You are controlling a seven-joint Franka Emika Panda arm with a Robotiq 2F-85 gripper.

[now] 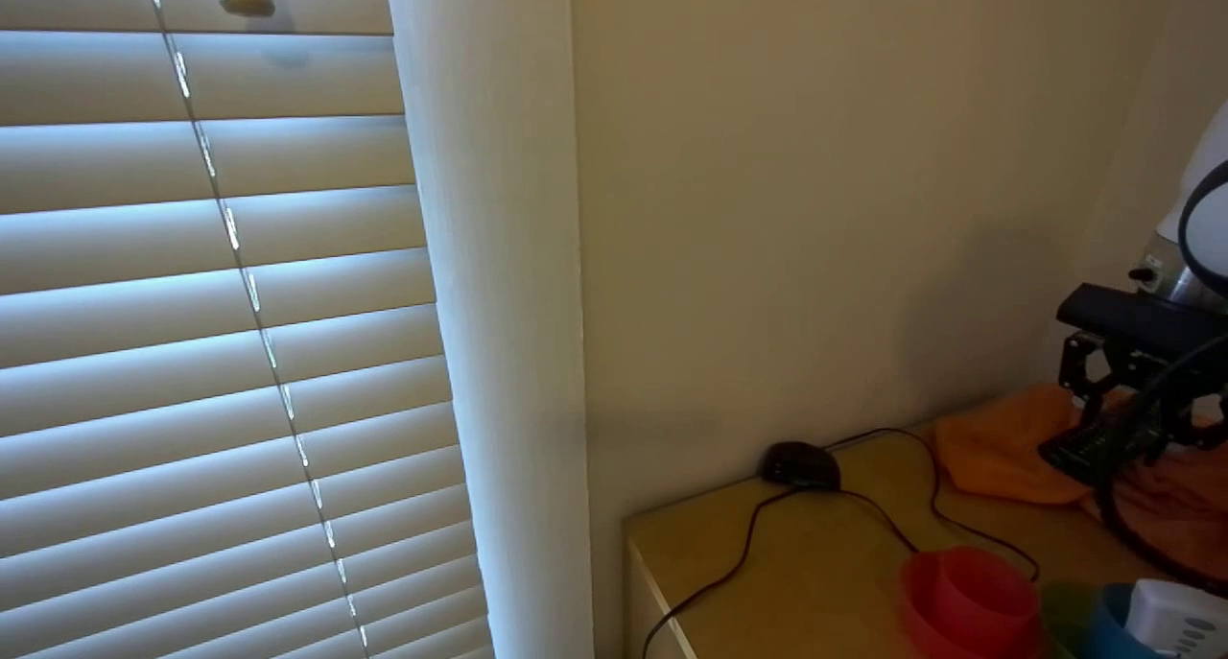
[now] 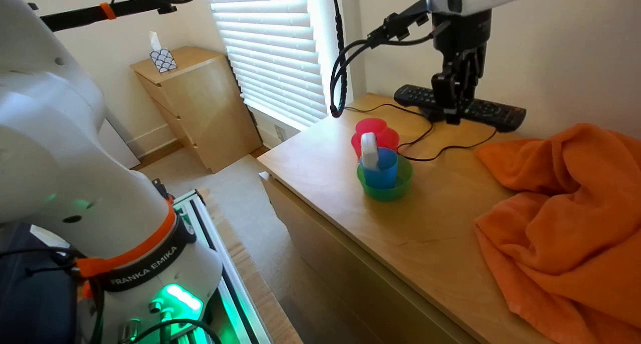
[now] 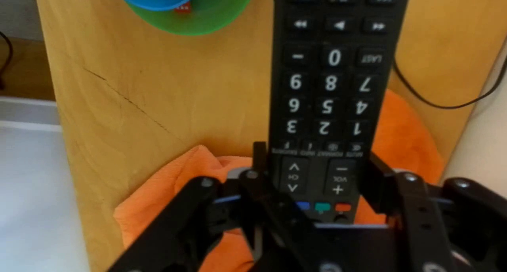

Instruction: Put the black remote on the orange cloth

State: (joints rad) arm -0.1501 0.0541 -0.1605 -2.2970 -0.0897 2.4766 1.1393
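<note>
The black remote [image 3: 326, 97] is held between the fingers of my gripper [image 3: 319, 173], which is shut on its sides near the colored buttons. The remote also shows in both exterior views [image 1: 1084, 453] [image 2: 493, 112], held in the air above the wooden top. The gripper [image 2: 453, 103] points down over it. The orange cloth [image 2: 566, 234] lies crumpled on the wooden top, below the remote. In the wrist view the cloth [image 3: 170, 200] shows beneath the gripper and on both sides of the remote's near end. The remote's far end is cut off there.
A green bowl [image 2: 370, 190] holds a blue cup [image 2: 379, 176] with a white object [image 2: 369, 151] in it. A red bowl [image 2: 371, 125] stands beside them. A black device [image 1: 801, 465] with thin cables lies near the wall. The wooden top [image 2: 425, 219] ends at a front edge.
</note>
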